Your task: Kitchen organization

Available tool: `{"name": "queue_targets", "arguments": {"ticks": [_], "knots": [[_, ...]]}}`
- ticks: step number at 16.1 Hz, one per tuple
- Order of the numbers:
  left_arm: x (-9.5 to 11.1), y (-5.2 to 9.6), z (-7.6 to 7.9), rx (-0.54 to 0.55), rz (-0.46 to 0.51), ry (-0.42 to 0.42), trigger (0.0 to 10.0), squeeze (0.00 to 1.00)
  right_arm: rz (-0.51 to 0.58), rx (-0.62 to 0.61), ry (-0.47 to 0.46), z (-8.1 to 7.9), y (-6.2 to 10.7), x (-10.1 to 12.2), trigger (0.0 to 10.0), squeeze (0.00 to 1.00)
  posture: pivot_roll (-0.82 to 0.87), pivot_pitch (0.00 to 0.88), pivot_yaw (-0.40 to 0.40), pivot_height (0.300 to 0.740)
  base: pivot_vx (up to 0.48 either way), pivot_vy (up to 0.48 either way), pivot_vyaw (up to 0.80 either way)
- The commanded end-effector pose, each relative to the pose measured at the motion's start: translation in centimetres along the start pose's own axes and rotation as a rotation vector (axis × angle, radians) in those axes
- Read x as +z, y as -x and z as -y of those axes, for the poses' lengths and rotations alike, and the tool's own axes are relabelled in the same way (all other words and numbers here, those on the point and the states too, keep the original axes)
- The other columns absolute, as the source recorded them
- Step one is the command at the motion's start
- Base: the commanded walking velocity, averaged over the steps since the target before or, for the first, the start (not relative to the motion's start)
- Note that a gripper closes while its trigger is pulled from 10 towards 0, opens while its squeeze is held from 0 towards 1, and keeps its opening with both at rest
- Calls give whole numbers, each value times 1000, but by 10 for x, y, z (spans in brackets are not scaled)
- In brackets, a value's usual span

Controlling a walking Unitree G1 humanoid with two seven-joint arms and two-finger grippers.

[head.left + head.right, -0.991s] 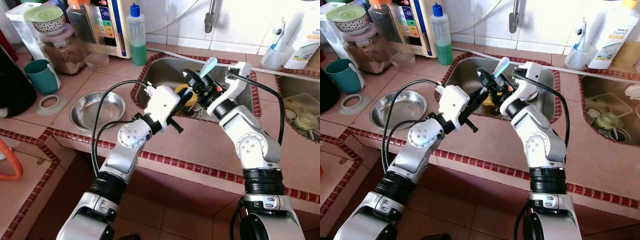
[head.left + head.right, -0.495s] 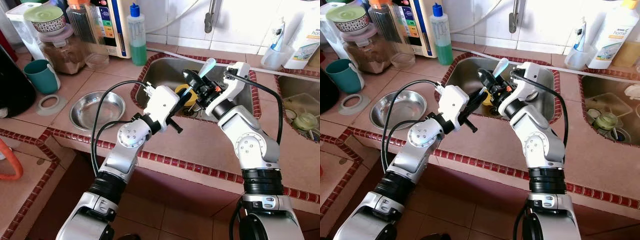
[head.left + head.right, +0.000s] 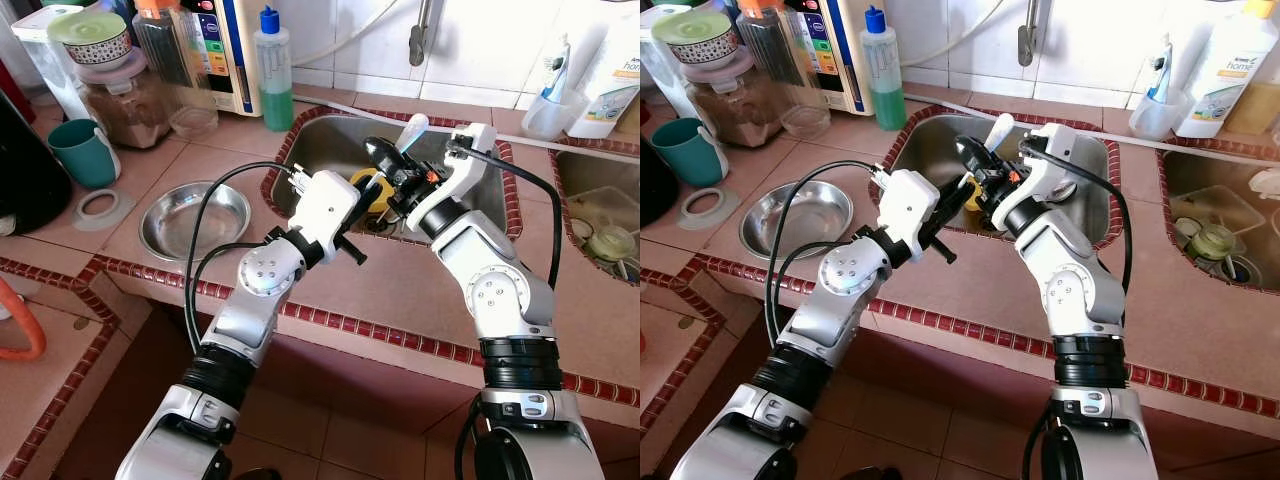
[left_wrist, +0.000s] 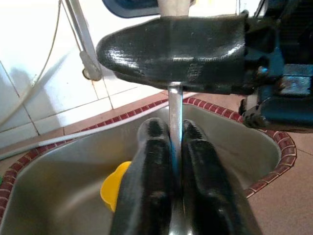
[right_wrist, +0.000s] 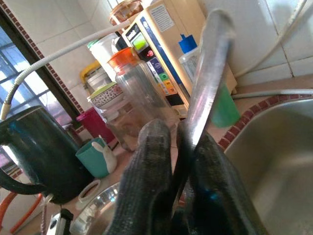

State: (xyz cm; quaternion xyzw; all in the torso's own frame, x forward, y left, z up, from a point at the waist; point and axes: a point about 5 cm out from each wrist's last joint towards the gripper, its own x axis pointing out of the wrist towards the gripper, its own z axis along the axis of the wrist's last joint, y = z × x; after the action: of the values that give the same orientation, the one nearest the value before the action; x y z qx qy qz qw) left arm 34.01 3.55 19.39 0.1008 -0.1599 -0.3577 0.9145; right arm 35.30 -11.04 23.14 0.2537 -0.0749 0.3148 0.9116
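Over the stainless steel sink (image 3: 330, 140) set in a terracotta-tiled counter (image 3: 400, 290), both arms meet above the basin: the left gripper (image 4: 168, 147) has its two black fingers pressed together on a thin flat metal utensil handle (image 4: 174, 105), while the right gripper (image 5: 181, 142) is clamped on a shiny metal utensil handle with a pale tip (image 5: 208, 68) that sticks up and away from it. A yellow object (image 4: 115, 188) lies in the basin below the grippers, and a round steel bowl (image 3: 193, 217) sits on the counter left of the sink, near a teal mug (image 3: 82, 152) and a green bottle with a blue cap (image 3: 273, 70).
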Motion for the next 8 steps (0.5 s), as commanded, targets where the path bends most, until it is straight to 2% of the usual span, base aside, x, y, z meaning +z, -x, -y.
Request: {"name": "queue_targets", "arguments": {"ticks": [1,5,8], "knots": [[6,1,-10,41,27,-3,10000,1000,10,-44,38,5,1,5,0,0,1,133,40,740,0,0,0],[6,4,-11,46,29,2,10000,1000,40,-100,143,9,-3,12,0,0,4,131,39,740,0,0,0],[10,9,-11,41,50,20,10000,1000,61,-215,258,22,-5,14,0,0,12,125,42,740,0,0,0]]}}
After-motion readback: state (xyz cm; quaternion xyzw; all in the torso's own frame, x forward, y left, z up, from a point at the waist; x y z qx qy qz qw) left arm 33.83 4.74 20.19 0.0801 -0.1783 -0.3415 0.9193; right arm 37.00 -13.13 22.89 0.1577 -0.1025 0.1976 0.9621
